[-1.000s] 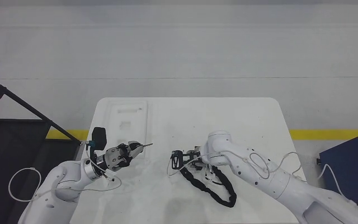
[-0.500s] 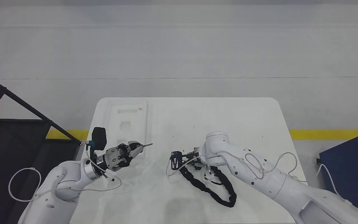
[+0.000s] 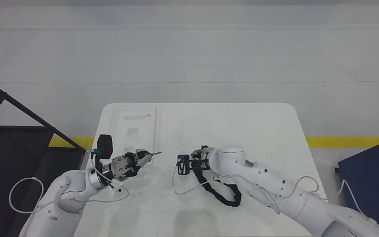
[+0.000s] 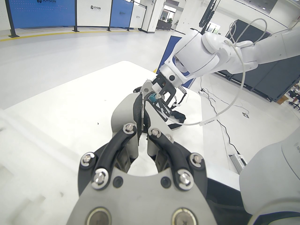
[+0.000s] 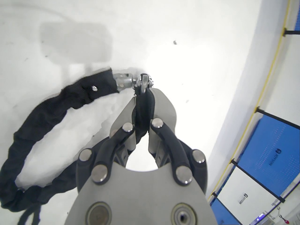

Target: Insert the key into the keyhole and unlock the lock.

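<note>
The left hand [image 3: 140, 157] is pressed together on the key [image 4: 141, 108], pinching it by its head so the thin blade juts past the fingertips and points right across the desk [image 3: 249, 124] toward the other arm. Held this way, the whole blade seems to be left free to enter. The right hand [image 5: 143, 103], near the middle of the desk, is clamped on the lock [image 5: 134, 81] at the end of its black sleeved chain [image 5: 46, 115]. It pinches the metal fitting itself, which sticks out beyond the fingertips, while the rest of the chain trails in a loop to the near right. That grip looks chosen to steady the lock and offer it to the key, though the keyhole itself cannot be made out. Key tip and lock are apart, with bare desk between them. The desk is white and matte with a few dark specks, and a white foam tray [image 3: 136, 121] lies at its far left. Beyond is pale floor with a yellow line [image 3: 343, 142] and blue panels [image 4: 39, 3].
</note>
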Action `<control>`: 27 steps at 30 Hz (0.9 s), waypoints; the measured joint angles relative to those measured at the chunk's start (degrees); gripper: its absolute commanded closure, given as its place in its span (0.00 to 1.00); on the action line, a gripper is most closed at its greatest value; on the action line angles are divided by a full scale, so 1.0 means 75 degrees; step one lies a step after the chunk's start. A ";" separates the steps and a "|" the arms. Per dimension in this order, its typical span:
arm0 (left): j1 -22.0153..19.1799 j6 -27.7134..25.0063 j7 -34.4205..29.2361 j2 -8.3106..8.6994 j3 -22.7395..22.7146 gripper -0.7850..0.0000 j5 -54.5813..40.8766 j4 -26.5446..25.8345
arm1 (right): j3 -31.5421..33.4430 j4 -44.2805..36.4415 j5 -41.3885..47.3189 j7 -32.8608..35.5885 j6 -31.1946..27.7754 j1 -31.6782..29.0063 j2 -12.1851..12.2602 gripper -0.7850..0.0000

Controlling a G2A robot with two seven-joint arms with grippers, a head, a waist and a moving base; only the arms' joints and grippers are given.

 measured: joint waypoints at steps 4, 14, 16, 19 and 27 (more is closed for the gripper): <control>0.0000 0.0000 0.0000 0.0000 0.0000 1.00 0.0000 0.0000 | 0.0468 -0.0318 -0.0382 -0.1179 0.0242 -0.0518 0.0237 1.00; 0.0000 0.0000 0.0000 0.0000 0.0000 1.00 0.0000 0.0000 | 0.1889 -0.0766 -0.0870 -0.5340 -0.0568 -0.1802 0.0920 1.00; 0.0000 0.0000 0.0000 0.0000 0.0000 1.00 0.0000 0.0000 | 0.2164 -0.0758 -0.0772 -0.5904 -0.0733 -0.2014 0.1019 1.00; 0.0000 0.0000 0.0000 0.0000 0.0000 1.00 0.0000 0.0000 | 0.2562 -0.0657 -0.0429 -0.6769 -0.1192 -0.2332 0.1153 1.00; 0.0000 0.0000 0.0000 0.0000 0.0000 1.00 0.0000 0.0000 | 0.3170 -0.0007 0.0320 -0.9458 -0.2780 -0.2702 0.1333 1.00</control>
